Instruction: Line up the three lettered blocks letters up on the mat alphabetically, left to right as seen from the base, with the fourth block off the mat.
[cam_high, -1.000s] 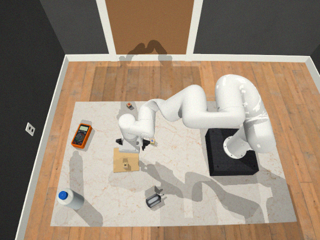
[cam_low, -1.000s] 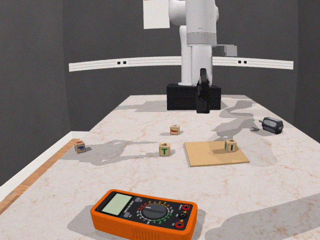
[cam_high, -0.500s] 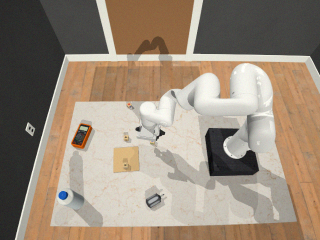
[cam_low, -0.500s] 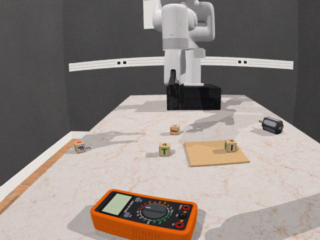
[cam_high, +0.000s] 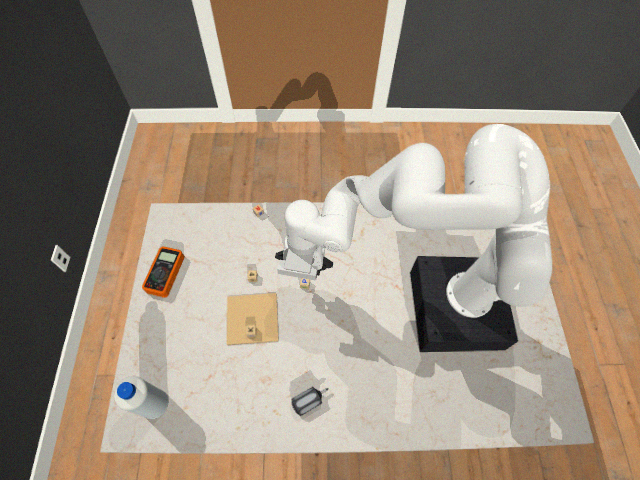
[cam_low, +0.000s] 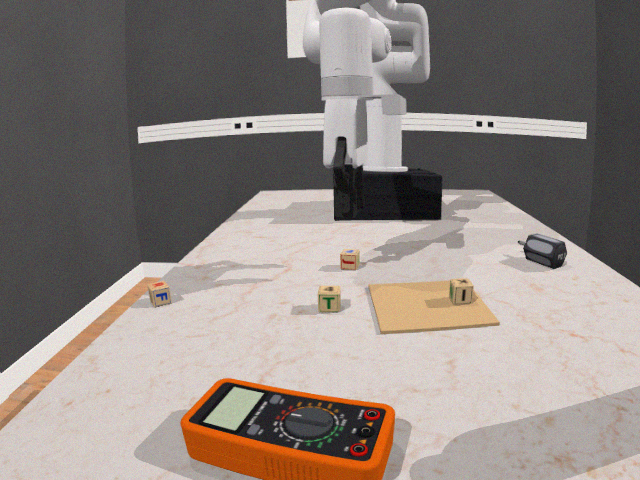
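Observation:
A tan mat (cam_high: 252, 317) (cam_low: 429, 305) lies on the marble top. One wooden block (cam_high: 251, 328) (cam_low: 461, 290) stands on it, with a dark mark on top and an "I" on its near side. A second block (cam_high: 252, 274) (cam_low: 329, 298), with a green "T" on its side, sits off the mat. A third block (cam_high: 305, 282) (cam_low: 349, 258), with a blue mark on top, sits nearer the base. A fourth block (cam_high: 258, 209) (cam_low: 159, 293), with a blue "F" on its side, lies at the table's edge. My gripper (cam_high: 305, 260) (cam_low: 343, 186) is open and empty, high above the third block.
An orange multimeter (cam_high: 163, 271) (cam_low: 289, 426) lies on the side of the table far from the base. A white bottle with a blue cap (cam_high: 139, 396) stands at one corner. A small black device (cam_high: 307, 400) (cam_low: 544, 250) lies past the mat. My black base (cam_high: 462, 304) (cam_low: 387, 193) sits on the table.

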